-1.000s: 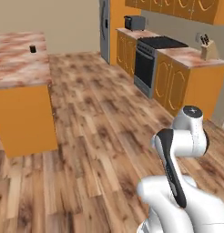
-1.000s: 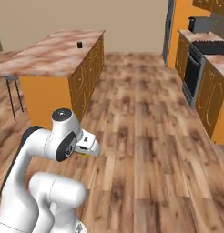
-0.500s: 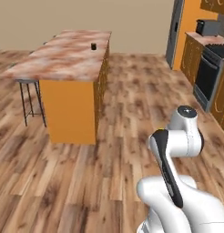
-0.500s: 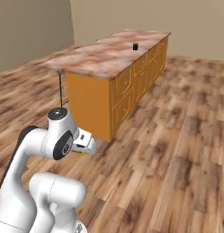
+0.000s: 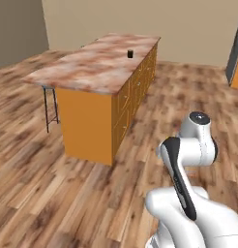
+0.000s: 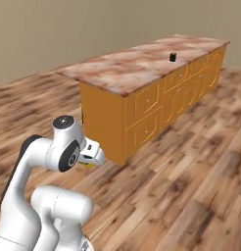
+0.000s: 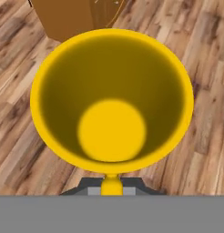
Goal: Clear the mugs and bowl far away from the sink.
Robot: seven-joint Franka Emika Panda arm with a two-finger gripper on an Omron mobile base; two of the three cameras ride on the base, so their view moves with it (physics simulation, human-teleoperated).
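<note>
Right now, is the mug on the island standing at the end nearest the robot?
No, the black mug stands about midway along the marbled island counter, away from the robot.

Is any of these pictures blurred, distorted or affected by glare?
Hand view: the round yellow mug looms large, its wall shaded dark, floor planks sharp. Left base view: soft even light, no glare on the marbled pink island counter. Right base view: the small black mug is tiny and slightly soft.

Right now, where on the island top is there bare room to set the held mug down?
The island top is bare almost throughout: the whole near half toward the stool, and both long edges. The sole item is a black mug about midway along. The tool holds the other mug over the floor.
</note>
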